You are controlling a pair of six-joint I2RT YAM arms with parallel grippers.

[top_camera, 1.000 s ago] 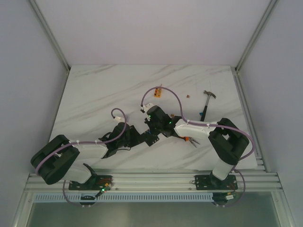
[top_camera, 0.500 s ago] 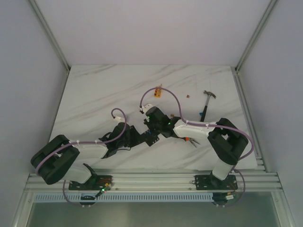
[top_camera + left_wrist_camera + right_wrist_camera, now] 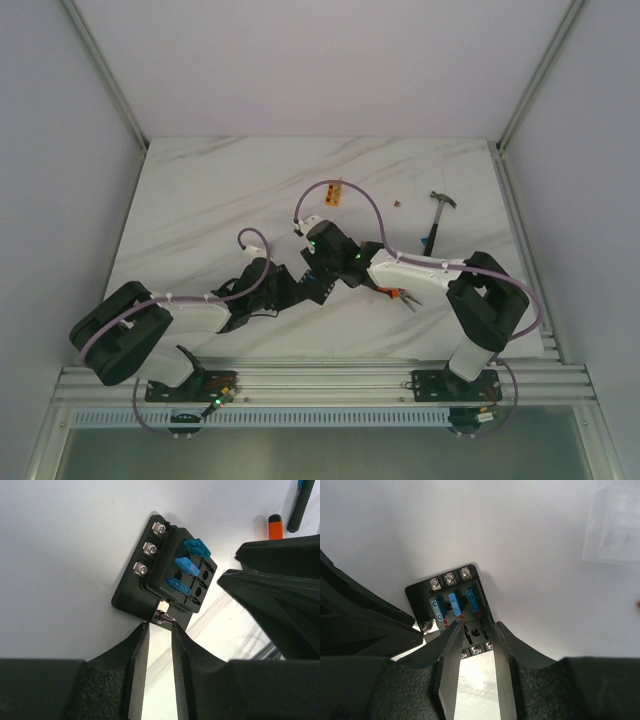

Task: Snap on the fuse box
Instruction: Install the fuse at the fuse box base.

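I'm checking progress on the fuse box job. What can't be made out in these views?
Left wrist: whether the left end effector clamps the fuse box stud; its fingertips hide the contact.
Right wrist: the right end effector covers the box's near terminals; a translucent piece, top right, is blurred and cut off.
Top external: the box is too small to read.

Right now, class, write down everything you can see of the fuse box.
The fuse box is a black plastic block lying flat on the white table, uncovered. Three blue blade fuses stand in its top; three screw terminals line one side. The left gripper flanks a metal stud at one end, and the right gripper straddles the side opposite those terminals; whether either grips is unclear.
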